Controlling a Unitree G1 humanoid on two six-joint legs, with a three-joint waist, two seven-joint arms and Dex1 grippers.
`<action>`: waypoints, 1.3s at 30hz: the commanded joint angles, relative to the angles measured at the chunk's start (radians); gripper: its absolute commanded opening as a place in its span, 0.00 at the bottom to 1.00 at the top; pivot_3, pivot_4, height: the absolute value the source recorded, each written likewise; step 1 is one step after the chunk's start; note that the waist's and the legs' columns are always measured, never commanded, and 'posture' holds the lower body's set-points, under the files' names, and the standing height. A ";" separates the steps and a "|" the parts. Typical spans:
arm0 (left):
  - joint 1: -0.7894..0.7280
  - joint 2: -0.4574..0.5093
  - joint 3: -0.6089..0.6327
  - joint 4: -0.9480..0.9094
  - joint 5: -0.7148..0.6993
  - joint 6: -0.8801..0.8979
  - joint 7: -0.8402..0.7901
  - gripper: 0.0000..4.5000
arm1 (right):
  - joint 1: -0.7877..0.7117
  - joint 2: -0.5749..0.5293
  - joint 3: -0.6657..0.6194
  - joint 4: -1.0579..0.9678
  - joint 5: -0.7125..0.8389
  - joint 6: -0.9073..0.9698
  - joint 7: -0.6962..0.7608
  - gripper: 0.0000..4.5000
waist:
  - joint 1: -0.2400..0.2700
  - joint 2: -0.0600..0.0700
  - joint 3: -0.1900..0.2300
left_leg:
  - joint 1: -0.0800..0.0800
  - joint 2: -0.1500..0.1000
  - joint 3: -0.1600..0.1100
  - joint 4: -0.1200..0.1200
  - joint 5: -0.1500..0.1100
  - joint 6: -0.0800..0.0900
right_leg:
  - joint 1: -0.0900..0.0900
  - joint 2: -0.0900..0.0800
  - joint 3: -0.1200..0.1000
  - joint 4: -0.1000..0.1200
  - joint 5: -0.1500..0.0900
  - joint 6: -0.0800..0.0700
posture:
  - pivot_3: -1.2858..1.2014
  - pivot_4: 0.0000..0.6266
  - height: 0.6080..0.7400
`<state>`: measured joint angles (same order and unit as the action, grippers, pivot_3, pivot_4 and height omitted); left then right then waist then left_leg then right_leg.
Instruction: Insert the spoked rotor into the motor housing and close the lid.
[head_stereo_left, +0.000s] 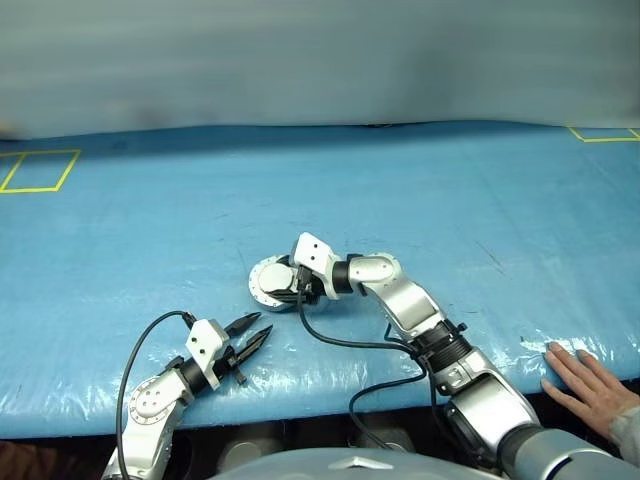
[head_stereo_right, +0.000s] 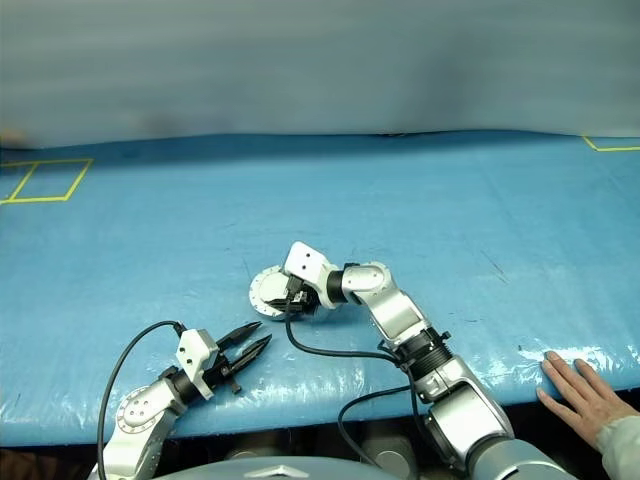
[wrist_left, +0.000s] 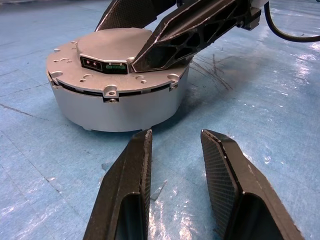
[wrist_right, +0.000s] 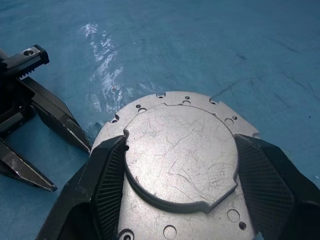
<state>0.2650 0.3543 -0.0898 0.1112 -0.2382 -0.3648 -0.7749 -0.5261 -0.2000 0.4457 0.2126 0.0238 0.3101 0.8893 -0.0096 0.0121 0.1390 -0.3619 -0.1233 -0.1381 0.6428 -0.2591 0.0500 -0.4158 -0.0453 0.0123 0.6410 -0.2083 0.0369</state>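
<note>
The right pincer (wrist_right: 175, 165) stands wide, its two black fingers (wrist_right: 107, 180) set on opposite sides of the raised central plate of the lid (wrist_right: 180, 155), which lies shut on the motor housing (wrist_left: 120, 107). The fingers press the plate. The left pincer (head_stereo_left: 255, 338) is partly open and empty, hovering just off the blue surface (head_stereo_left: 450, 200) near the housing, its tips aimed toward it. The housing sits flat near the surface's front middle, round axis upright, plain grey lid face upward. Its interior is hidden beneath the closed lid. A person's hand (head_stereo_left: 590, 385) rests on the surface's near right edge, partly cut off.
</note>
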 joint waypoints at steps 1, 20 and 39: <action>0.005 -0.003 -0.010 0.005 0.010 0.004 0.000 0.36 | 0.009 -0.008 0.029 -0.012 -0.027 -0.003 0.006 0.67 | 0.000 0.000 0.000 | 0.000 0.000 0.000 0.000 0.000 0.000 | 0.000 0.000 0.000 0.000 0.000 0.000 | 0.52 0.24 1.00; 0.005 -0.003 -0.004 0.019 0.009 -0.007 -0.002 0.36 | -0.002 -0.023 0.067 0.040 -0.068 0.055 0.028 0.67 | 0.000 0.000 0.000 | 0.001 0.001 0.000 0.000 0.000 0.000 | 0.001 0.000 0.000 0.000 -0.002 -0.002 | 0.52 0.24 1.00; 0.018 -0.014 0.045 0.023 -0.015 -0.045 0.030 0.36 | -0.020 -0.043 0.117 0.096 -0.126 0.124 -0.005 0.67 | 0.000 0.001 -0.001 | 0.003 0.001 0.000 -0.002 0.000 0.000 | 0.002 0.000 0.000 0.000 -0.005 -0.006 | 0.52 0.24 1.00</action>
<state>0.2753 0.3360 -0.0776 0.1293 -0.2457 -0.4006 -0.7611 -0.5824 -0.2085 0.5110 0.2149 -0.0331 0.3743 0.8902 -0.0100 0.0131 0.1382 -0.3592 -0.1220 -0.1383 0.6403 -0.2593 0.0495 -0.4143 -0.0453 0.0121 0.6408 -0.2129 0.0306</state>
